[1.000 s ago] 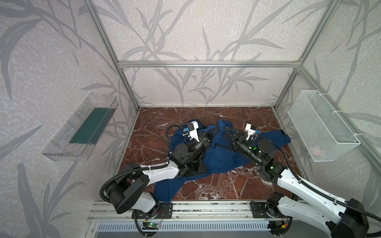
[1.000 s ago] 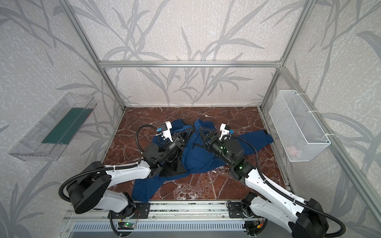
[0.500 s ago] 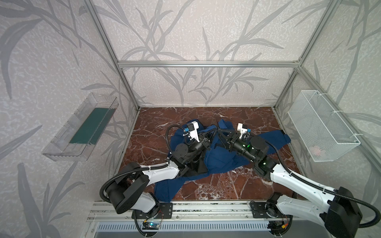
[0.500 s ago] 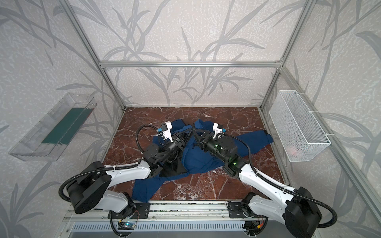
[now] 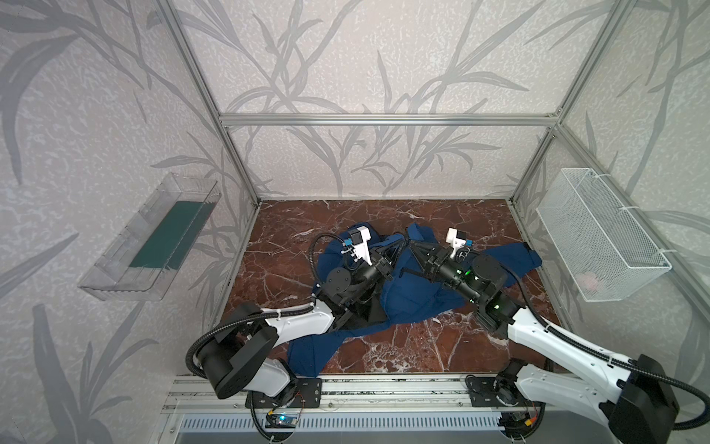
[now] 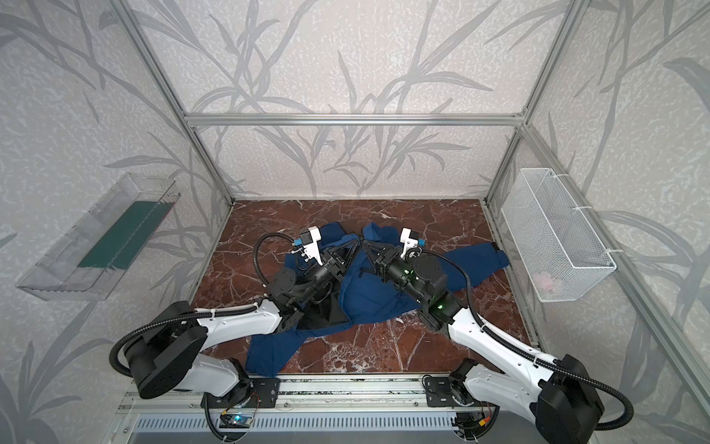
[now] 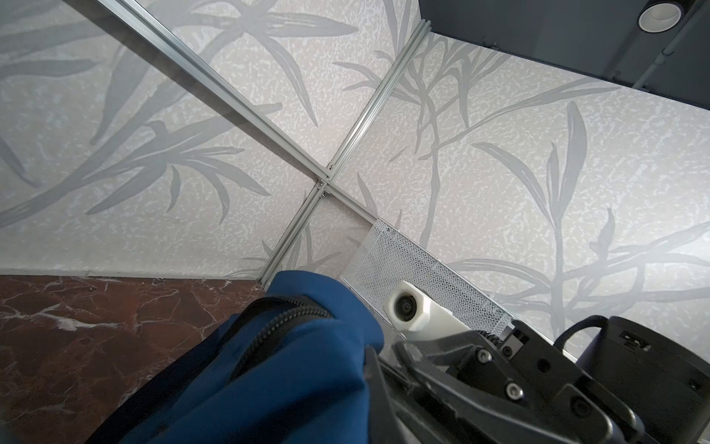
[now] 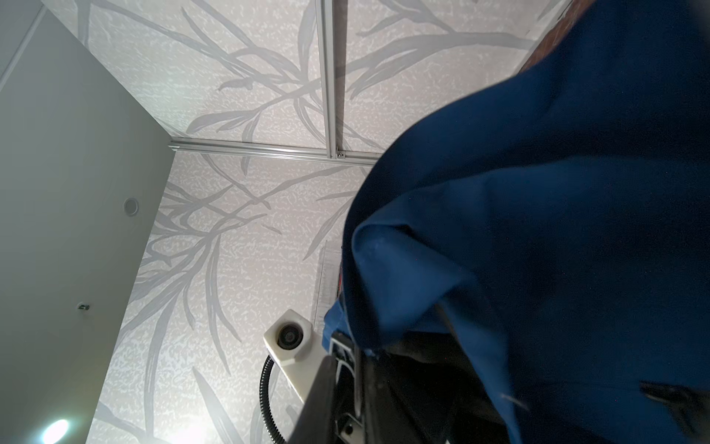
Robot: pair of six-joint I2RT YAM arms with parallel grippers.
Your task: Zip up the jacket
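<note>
The navy-blue jacket (image 5: 413,294) (image 6: 370,298) lies crumpled on the marble table, one sleeve toward the front, another toward the right. Its black lining (image 5: 369,307) shows under the left arm. My left gripper (image 5: 397,246) (image 6: 354,248) is shut on a raised front edge of the jacket near the collar. The dark zipper teeth (image 7: 278,326) run along that blue fold (image 7: 292,369). My right gripper (image 5: 414,246) (image 6: 365,246) faces it closely. Its jaws (image 8: 347,392) stand nearly together, pinching the other blue edge (image 8: 499,238).
A clear plastic bin (image 5: 153,246) with a green pad hangs on the left wall. A white wire basket (image 5: 599,238) hangs on the right wall. Aluminium frame posts stand at the back corners. Bare marble (image 5: 422,346) shows toward the front rail.
My right gripper has moved left to the raised jacket edge beside the left gripper, and its jaws have closed. The left arm has stayed put.
</note>
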